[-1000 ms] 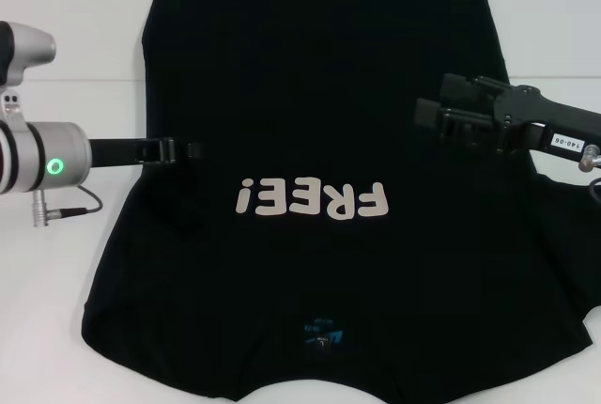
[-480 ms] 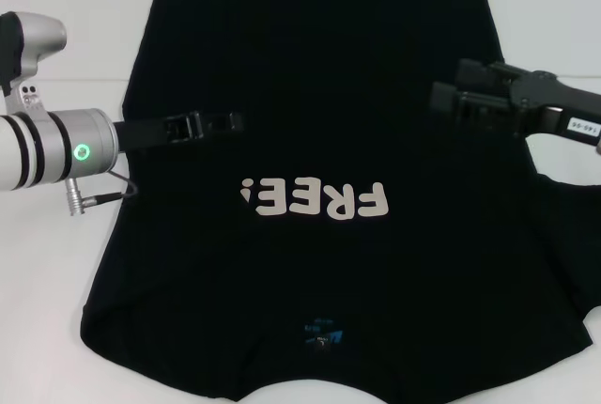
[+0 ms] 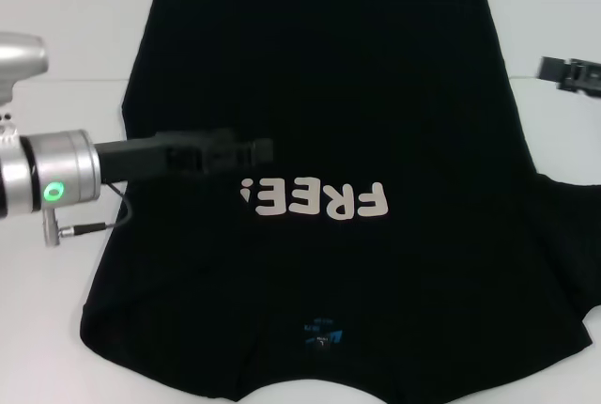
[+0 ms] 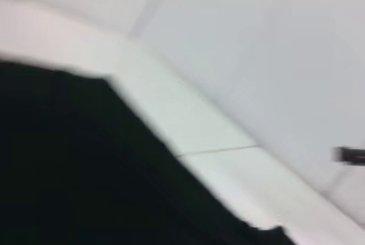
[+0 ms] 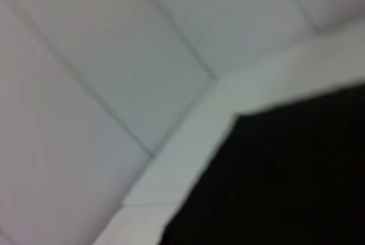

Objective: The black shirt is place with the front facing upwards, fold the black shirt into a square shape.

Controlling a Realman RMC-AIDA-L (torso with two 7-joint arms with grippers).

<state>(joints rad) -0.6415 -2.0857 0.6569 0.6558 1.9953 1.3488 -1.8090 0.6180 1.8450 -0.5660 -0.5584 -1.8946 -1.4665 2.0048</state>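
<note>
The white table top (image 3: 75,329) carries the large black soft-fabric shirt (image 3: 329,75), spread flat with its front up, pale "FREE!" lettering (image 3: 313,199) across the middle and a small blue neck label (image 3: 322,336) near the closest edge. The left gripper (image 3: 252,151) reaches in over the shirt's left half, just above the lettering — blurred, so its opening cannot be told. The right gripper (image 3: 561,72) sits at the far right edge, beside the shirt — cannot tell its state either.

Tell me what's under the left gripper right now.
Under the left gripper lies the black shirt, just above its FREE! lettering. The white table beneath is covered there by the fabric.
</note>
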